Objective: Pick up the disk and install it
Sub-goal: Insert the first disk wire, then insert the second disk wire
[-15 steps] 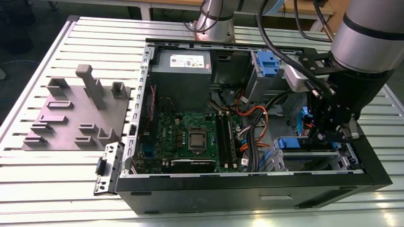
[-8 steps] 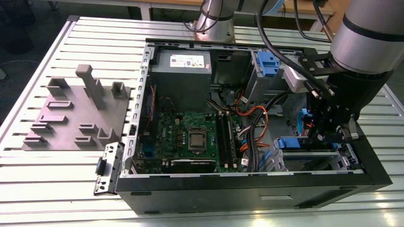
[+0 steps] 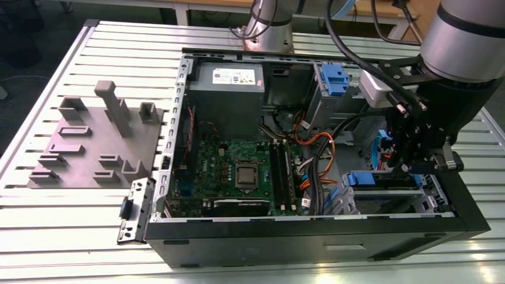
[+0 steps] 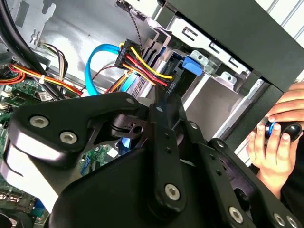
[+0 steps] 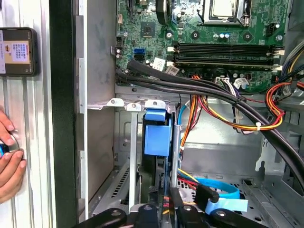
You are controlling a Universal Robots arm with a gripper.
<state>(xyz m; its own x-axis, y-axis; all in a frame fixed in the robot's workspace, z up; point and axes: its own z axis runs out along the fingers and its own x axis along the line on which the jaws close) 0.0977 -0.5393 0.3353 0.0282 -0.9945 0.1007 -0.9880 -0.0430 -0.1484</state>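
The disk (image 5: 156,137) sits edge-on in the metal drive cage (image 5: 124,156) at the case's front corner, its blue tab towards the motherboard. In the second wrist view the blue tab of the disk (image 4: 191,65) lies beside a black connector with yellow, red and black wires. In the exterior view the disk's tab (image 3: 367,178) shows at the cage on the exterior view's right. My gripper (image 3: 416,163) reaches down into the case there. Its black fingers (image 5: 183,209) flank the disk's near end, so the gripper (image 5: 161,208) (image 4: 161,107) looks shut on it.
The open computer case (image 3: 316,236) lies on a slatted table. Inside are the motherboard (image 3: 236,171), a grey power-supply box (image 3: 229,77), a blue latch (image 3: 335,80) and loose cable bundles (image 3: 316,154). A grey fixture block (image 3: 94,142) stands at the exterior view's left. A hand (image 4: 273,135) rests outside the case.
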